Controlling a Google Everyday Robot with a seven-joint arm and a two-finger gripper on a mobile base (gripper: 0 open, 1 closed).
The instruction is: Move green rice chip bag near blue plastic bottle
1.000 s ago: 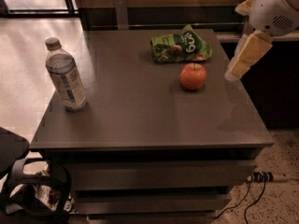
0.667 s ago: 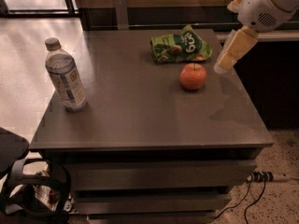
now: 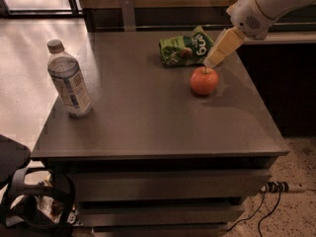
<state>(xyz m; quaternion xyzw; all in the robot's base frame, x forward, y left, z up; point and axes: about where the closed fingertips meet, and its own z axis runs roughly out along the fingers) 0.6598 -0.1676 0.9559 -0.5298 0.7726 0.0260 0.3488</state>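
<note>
The green rice chip bag [image 3: 185,48] lies wrinkled at the far right of the grey table [image 3: 148,117]. The blue plastic bottle [image 3: 68,79], clear with a pale cap and white-and-blue label, stands upright near the table's left edge. My gripper [image 3: 213,61] reaches in from the upper right on a white arm. Its pale yellow tip hangs just right of the bag and above the apple [image 3: 204,80]. It holds nothing that I can see.
A round red-orange apple sits in front of the bag, right of centre. A dark counter [image 3: 276,68] stands to the right. Cables and a power strip [image 3: 276,187] lie on the floor at right. Dark base parts [image 3: 29,201] sit at lower left.
My gripper has moved left and toward the far side, from beyond the table's right edge to just beside the bag and above the apple. The bag, apple and bottle have not moved.
</note>
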